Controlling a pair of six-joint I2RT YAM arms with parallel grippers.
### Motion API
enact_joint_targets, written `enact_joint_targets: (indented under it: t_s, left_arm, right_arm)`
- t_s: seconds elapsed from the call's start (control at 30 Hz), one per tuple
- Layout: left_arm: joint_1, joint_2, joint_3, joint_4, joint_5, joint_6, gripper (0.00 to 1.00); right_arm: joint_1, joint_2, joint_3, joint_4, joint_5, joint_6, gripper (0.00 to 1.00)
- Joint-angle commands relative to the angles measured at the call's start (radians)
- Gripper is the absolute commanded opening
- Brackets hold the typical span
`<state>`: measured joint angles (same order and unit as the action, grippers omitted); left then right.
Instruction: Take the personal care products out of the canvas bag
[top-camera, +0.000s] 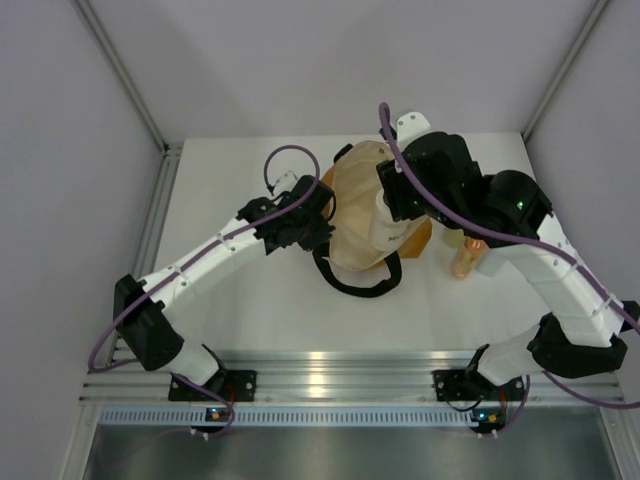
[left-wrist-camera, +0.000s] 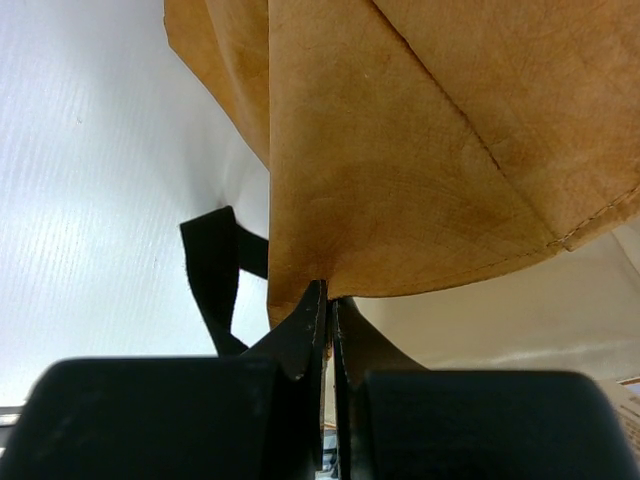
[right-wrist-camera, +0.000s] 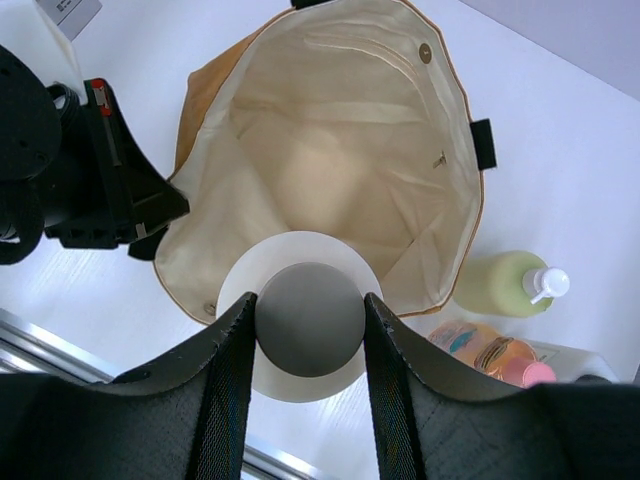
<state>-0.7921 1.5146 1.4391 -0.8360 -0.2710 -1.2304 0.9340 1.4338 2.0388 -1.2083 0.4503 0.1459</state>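
Bright, even overhead light. Soft shadow beneath the bag (top-camera: 355, 200) on the white counter (top-camera: 250, 310); glare on the metal rail (top-camera: 330, 365). Left tool (left-wrist-camera: 328, 305) blurred at close range.

Tan canvas bag (right-wrist-camera: 205, 110), cream lining; yellow-green bottle (right-wrist-camera: 498, 284)

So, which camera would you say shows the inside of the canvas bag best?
The right wrist view: it looks down into the open canvas bag, cream lining exposed. The top external view has it partly hidden under the right arm; the left wrist view shows mainly its tan outside, pinched by the left gripper.
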Motion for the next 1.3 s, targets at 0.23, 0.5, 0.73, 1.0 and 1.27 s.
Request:
enact_joint_targets:
  t_s: [0.23, 0.5, 0.73, 1.0, 1.27]
  left_arm:
    - [-0.001, 0.019, 0.038, 0.032, -0.027, -0.024, 0.0]
    - [-0.001, 0.019, 0.05, 0.032, -0.027, -0.021, 0.0]
    - [-0.001, 0.018, 0.047, 0.031, -0.022, -0.018, 0.0]
    - [-0.001, 0.013, 0.049, 0.031, -0.02, 0.0, 0.0]
    - [-0.001, 0.024, 0.075, 0.031, -0.007, 0.019, 0.0]
  right_arm:
    - [0.015, -0.173, -0.02, 0.041, 0.045, 0.07, 0.0]
    - [0.015, -0.272, -0.189, 0.046, 0.123, 0.099, 0.0]
    - [0.015, -0.429, -0.47, 0.147, 0.149, 0.126, 0.0]
    - [0.015, -0.599, -0.756, 0.3, 0.194, 0.184, 0.0]
    - [0.016, -0.697, -1.008, 0.436, 0.24, 0.221, 0.0]
